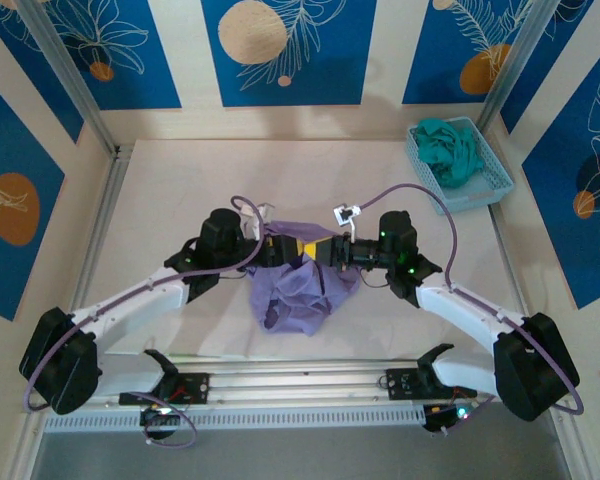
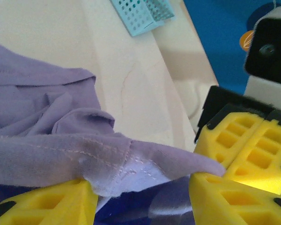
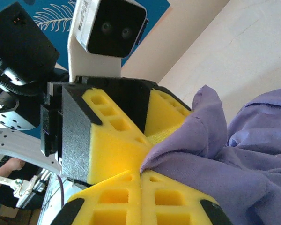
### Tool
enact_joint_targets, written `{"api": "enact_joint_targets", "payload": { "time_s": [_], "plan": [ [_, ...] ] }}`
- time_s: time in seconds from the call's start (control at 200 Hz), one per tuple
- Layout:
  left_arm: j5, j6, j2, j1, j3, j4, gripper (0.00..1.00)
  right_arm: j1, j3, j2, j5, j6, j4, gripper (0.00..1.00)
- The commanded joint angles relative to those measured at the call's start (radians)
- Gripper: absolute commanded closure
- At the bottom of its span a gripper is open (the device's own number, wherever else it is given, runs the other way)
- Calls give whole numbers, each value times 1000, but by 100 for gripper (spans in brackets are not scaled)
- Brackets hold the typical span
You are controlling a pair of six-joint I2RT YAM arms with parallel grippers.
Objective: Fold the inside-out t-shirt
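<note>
1 lavender t-shirt (image 1: 298, 295) bunched at centre of table (image 1: 180, 190). Its top edge is up where both grippers meet nose-to-nose, and the rest is heaped at 6 o'clock of them. R gripper (image 3: 141, 176) pinched tight on a fabric tip. L gripper (image 2: 141, 185) fingers apart, stitched hem lying btwn them. 2 arms, elbows bowed outward, forearms angling in from 8 and 4 o'clock. 1 blue basket (image 1: 495, 180) w/ 1 teal garment (image 1: 450, 150) at 2 o'clock, well apart.

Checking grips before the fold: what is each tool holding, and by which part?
The right tool pinches the purple t-shirt by a bunched tip of its stitched edge; the left tool stands open around that edge.
</note>
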Motion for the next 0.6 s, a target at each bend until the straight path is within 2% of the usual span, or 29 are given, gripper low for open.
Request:
{"api": "enact_joint_targets", "payload": {
  "time_s": [0.0,0.23,0.4,0.55,0.595],
  "plan": [
    [32,-38,1,14,19,96,47,4,-12,-19,2,6,21,100],
    [54,-60,-1,15,16,146,57,3,-14,-12,11,7,24,100],
    [44,-34,15,14,29,119,73,4,-14,-5,5,9,31,100],
    [29,12,10,20,47,65,100,0,-18,-24,37,-49,-50,100],
    [21,30,-4,20,54,34,100,1,-15,-41,78,-92,-116,100]
  ]
}}
